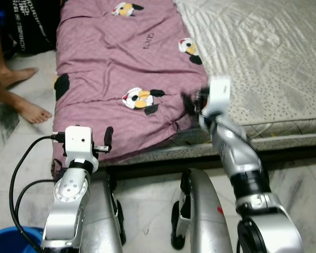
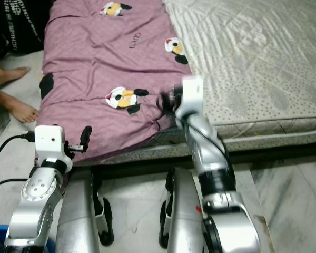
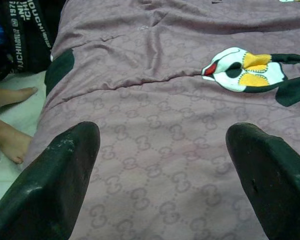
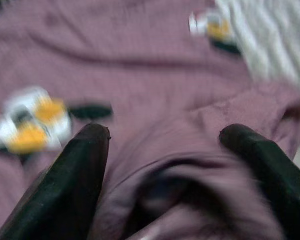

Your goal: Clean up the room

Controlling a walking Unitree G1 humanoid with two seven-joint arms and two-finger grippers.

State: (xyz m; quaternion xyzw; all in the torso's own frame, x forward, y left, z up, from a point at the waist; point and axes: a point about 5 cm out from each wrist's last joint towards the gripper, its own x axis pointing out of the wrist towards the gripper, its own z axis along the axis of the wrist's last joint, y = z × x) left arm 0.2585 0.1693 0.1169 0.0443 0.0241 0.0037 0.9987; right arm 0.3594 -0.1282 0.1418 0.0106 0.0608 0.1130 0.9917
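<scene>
- Right gripper [image 4: 160, 150]: we see its fingers spread over a bunched fold at the near right corner of the mauve cartoon-print blanket [image 1: 116, 79].
- Left gripper [image 3: 162, 165]: spread above the blanket's near edge.
- Blanket covers the left side of the grey patterned mattress [image 1: 263, 63].
- We note a person's bare feet [image 1: 26, 95] on the floor, left.

Mauve-purple bedsheet [image 1: 116, 68] across the centre and upper left of the frame, carrying a faint tone-on-tone interlocking-letter print and cartoon duck motifs [image 1: 139, 99] in white, yellow, red and black. Upper right, the mattress cover [image 1: 263, 63] is pale grey-beige, striped higher up and speckled with small dots lower down. Lower half, the floor [image 1: 300, 179] is white marble with grey veining. Far lower left corner, a bright blue bucket [image 1: 10, 240]. Upper left corner, a black bag [image 1: 34, 23] with white lettering.
</scene>
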